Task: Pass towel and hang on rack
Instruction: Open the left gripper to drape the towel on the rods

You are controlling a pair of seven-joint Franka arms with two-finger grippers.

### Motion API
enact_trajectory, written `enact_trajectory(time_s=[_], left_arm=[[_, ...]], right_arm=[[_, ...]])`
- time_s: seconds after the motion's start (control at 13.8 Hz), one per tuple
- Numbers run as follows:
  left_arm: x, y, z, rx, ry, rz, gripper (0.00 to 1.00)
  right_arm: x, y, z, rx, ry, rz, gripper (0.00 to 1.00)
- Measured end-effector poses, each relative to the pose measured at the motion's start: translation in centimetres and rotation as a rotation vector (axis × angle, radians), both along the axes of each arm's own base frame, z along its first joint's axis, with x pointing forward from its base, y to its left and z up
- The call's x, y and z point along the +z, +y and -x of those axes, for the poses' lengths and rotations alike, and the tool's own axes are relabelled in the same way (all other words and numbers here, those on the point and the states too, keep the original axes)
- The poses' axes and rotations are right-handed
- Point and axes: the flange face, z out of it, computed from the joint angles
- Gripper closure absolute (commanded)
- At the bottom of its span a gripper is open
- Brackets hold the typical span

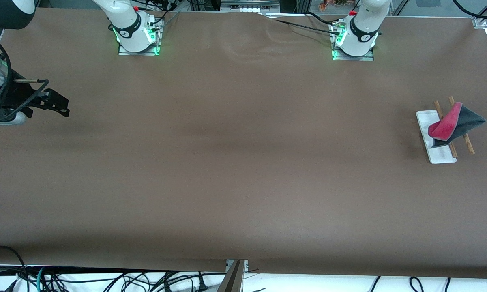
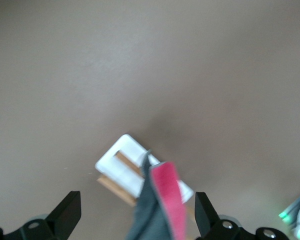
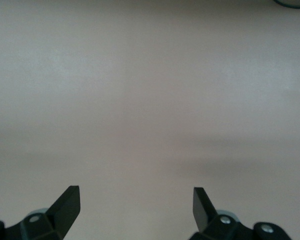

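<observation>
Towel (image 1: 456, 123) draped over rack (image 1: 425, 119), rods (image 1: 467, 142) partly hidden

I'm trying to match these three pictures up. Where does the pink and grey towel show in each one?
Front view: the towel hangs over the rack at the left arm's end of the table.
Left wrist view: the towel is at the lower middle, between the open fingers, draped on the rack.
Right wrist view: not in it, only bare table.
Shared landmark: the rack's white base.
</observation>
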Motion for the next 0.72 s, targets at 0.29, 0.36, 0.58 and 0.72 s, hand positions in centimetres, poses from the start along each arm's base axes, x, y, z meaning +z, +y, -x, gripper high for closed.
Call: enact_trajectory(time_s=[0.29, 0.36, 0.58, 0.72], left_arm=[[1.8, -7.7, -1.3, 0.161, 0.046, -0.047, 0.00], [2.2, -9.0, -1.4, 0.194, 0.051, -0.054, 0.00], [4.0, -13.3, -1.1, 0.289, 0.055, -0.097, 0.00], [5.2, -17.2, -0.3, 0.344, 0.056, -0.141, 0.00]], right_arm=[[0.0, 0.0, 0.0, 0.000, 0.000, 0.000, 0.00], [0.0, 0.0, 0.0, 0.000, 0.000, 0.000, 0.00], [0.0, 0.0, 0.0, 0.000, 0.000, 0.000, 0.00], [0.0, 0.0, 0.0, 0.000, 0.000, 0.000, 0.00]])
